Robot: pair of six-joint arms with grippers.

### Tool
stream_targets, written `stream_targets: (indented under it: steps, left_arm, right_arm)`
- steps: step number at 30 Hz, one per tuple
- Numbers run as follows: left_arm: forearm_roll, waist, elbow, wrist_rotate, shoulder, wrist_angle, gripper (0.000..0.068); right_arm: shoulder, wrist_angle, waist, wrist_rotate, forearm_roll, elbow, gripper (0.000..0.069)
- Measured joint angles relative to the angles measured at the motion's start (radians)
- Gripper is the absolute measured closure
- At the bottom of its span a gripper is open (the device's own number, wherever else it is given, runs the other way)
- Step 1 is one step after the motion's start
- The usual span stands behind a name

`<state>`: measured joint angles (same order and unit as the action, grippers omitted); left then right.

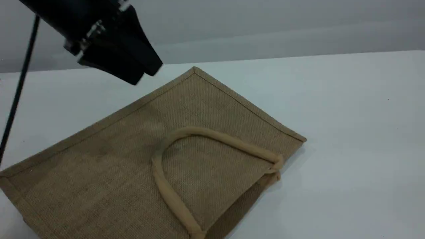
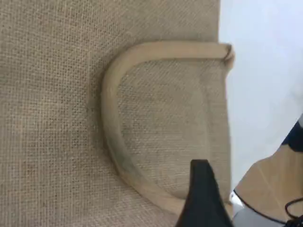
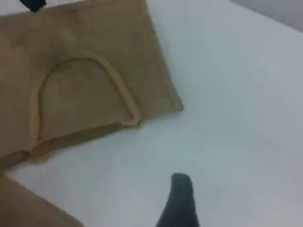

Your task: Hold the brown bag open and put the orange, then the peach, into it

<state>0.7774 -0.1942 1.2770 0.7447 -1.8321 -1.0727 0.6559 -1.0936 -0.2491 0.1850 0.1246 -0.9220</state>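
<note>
The brown bag [image 1: 116,159] lies flat on the white table, its beige handle [image 1: 215,136] resting in an arch on the top face. My left gripper [image 1: 146,74] hangs in the air above the bag's far left edge. Its fingers stand slightly apart with nothing between them, so it is open. In the left wrist view its black fingertip [image 2: 201,189] is over the handle [image 2: 109,118] and bag [image 2: 57,118]. The right wrist view shows one dark fingertip [image 3: 180,194] over bare table, holding nothing, well clear of the bag [image 3: 80,38]. The orange and the peach are out of view.
White table [image 1: 348,132] stretches to the right of the bag. A thin black rod [image 1: 18,89] runs down the left edge. A wood-coloured surface with a cable [image 2: 270,184] sits beyond the table edge. A grey wall stands behind.
</note>
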Motion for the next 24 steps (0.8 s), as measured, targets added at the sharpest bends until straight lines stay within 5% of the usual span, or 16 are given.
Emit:
stream_targets:
  steps: [6,13,24]
  left_arm:
    - [-0.04,0.0,0.0,-0.067,0.13,-0.027,0.0241]
    - [-0.187,0.0,-0.023,-0.181,0.338,-0.031,0.0241]
    - [-0.263,0.0,-0.24,-0.242,0.777,-0.021,0.0241]
  right_arm:
    - [-0.201,0.041,0.0,-0.035,0.001,0.197,0.016]
    - [-0.431,0.029,0.0,-0.053,0.002,0.402,0.016]
    - [-0.571,0.026,0.0,-0.178,-0.093,0.415,0.016]
